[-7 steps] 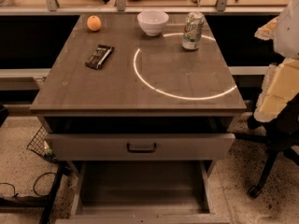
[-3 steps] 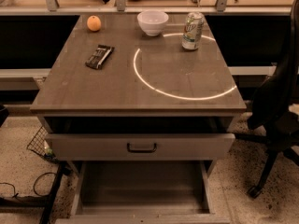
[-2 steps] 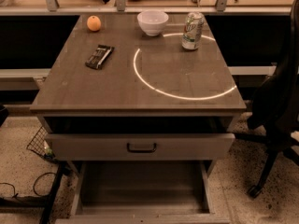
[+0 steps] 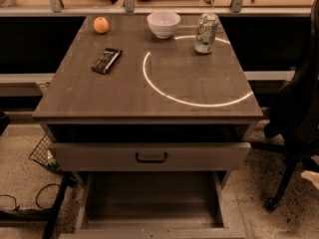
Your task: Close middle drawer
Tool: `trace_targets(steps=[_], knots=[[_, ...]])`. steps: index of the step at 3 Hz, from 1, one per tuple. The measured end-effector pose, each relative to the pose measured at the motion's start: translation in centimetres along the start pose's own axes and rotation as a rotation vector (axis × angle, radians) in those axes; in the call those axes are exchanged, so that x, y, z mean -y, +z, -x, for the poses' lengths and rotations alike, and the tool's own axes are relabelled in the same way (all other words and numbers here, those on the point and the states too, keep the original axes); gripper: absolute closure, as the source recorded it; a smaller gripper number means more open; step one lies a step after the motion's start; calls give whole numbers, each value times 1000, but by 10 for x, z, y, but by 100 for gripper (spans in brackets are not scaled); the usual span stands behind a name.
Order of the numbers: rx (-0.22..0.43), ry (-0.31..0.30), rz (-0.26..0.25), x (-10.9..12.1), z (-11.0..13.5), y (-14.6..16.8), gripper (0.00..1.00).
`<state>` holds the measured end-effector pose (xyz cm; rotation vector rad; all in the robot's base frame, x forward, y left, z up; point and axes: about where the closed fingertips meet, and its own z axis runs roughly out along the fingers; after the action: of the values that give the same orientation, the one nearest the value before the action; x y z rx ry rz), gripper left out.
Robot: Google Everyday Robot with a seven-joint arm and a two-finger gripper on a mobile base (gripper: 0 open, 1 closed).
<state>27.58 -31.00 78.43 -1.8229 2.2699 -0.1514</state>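
The grey-brown cabinet (image 4: 149,96) fills the middle of the camera view. The middle drawer (image 4: 149,203) is pulled far out towards me. It is a wide shallow box that looks empty, and its front rim lies at the bottom edge of the view. Above it the uppermost drawer (image 4: 99,157) is pulled out a little, and its dark handle (image 4: 151,157) faces me. The lowest drawer is hidden. My gripper is barely in view at the right edge.
On the cabinet top stand an orange (image 4: 100,25), a white bowl (image 4: 163,24), a drink can (image 4: 206,33) and a dark snack bar (image 4: 106,60). A black office chair (image 4: 299,118) stands close on the right. A wire basket (image 4: 42,153) and cables (image 4: 30,203) lie on the floor on the left.
The pale arm seen at the right edge 2.3 s ago has mostly left the view. The drawers and the tabletop objects have not moved.
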Motion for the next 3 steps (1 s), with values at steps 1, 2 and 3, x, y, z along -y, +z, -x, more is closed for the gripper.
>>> trace_targets(steps=[1,2,3], knots=[[1,0,2,0,0,1,40],[1,-1,3,-1,0,1,63],[1,-1,5,-1,0,2,88]])
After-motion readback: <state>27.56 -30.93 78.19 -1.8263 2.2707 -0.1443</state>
